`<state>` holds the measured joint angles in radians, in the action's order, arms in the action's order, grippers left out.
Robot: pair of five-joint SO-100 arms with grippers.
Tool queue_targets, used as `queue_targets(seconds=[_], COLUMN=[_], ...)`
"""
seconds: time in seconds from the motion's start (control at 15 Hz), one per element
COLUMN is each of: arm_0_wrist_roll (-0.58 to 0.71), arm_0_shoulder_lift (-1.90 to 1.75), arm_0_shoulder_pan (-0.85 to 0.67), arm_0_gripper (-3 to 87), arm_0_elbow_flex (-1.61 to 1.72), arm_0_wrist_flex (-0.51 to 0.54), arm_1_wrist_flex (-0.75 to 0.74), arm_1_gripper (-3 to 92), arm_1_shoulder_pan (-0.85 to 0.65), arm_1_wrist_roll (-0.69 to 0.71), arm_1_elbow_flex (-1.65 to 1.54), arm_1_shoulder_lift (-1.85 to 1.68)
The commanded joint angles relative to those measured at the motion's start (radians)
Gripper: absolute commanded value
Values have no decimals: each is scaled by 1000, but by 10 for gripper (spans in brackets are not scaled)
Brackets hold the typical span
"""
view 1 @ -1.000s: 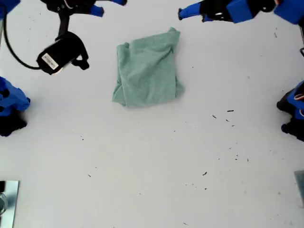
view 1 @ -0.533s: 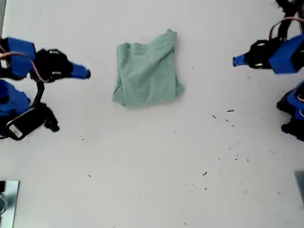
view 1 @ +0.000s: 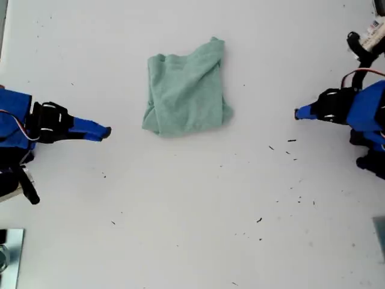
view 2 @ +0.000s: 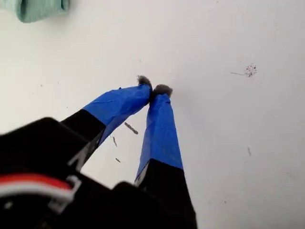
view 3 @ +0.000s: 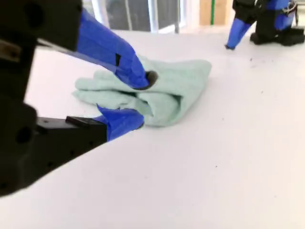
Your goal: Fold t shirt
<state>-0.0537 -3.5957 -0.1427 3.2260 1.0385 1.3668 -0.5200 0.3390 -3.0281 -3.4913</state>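
Observation:
The pale green t shirt [view 1: 187, 89] lies folded into a rough rectangle on the white table, toward the back middle of the exterior view. My first gripper [view 1: 296, 114] hovers at the exterior view's right, apart from the cloth, its blue-taped fingertips [view 2: 153, 89] pressed together on nothing. Only a corner of the t shirt [view 2: 38, 8] shows in its wrist view. My second gripper [view 1: 105, 131] is at the exterior view's left, short of the shirt's near corner. Its jaws [view 3: 143, 100] stand apart and empty, with the t shirt [view 3: 176, 90] just beyond them and my first gripper [view 3: 236, 36] far behind.
Small dark specks [view 1: 283, 147] dot the table near my first gripper and toward the front of the exterior view. A metal object [view 1: 9, 247] sits at the exterior view's lower left corner, and a grey edge [view 1: 380, 238] at its right side.
Both arms have swung from the back of the table to its sides in the exterior view, away from the t shirt. The t shirt has not moved.

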Motion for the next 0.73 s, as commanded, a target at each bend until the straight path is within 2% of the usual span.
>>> queue_targets(seconds=[0.0, 0.07, 0.67], arm_0_wrist_roll=[32, 32, 32], arm_0_shoulder_lift=[-9, -9, -9], arm_0_shoulder_pan=[-66, -87, -120], arm_0_gripper=[115, 115, 115], arm_0_elbow_flex=[-2, -2, -2], arm_0_wrist_flex=[15, 15, 15], arm_1_wrist_flex=[2, 2, 2], arm_1_gripper=[30, 29, 25], arm_1_shoulder_pan=[40, 57, 58], arm_1_wrist_roll=[365, 499, 500], arm_1_elbow_flex=[-64, -64, -64], arm_1_shoulder_lift=[-17, -17, -17])
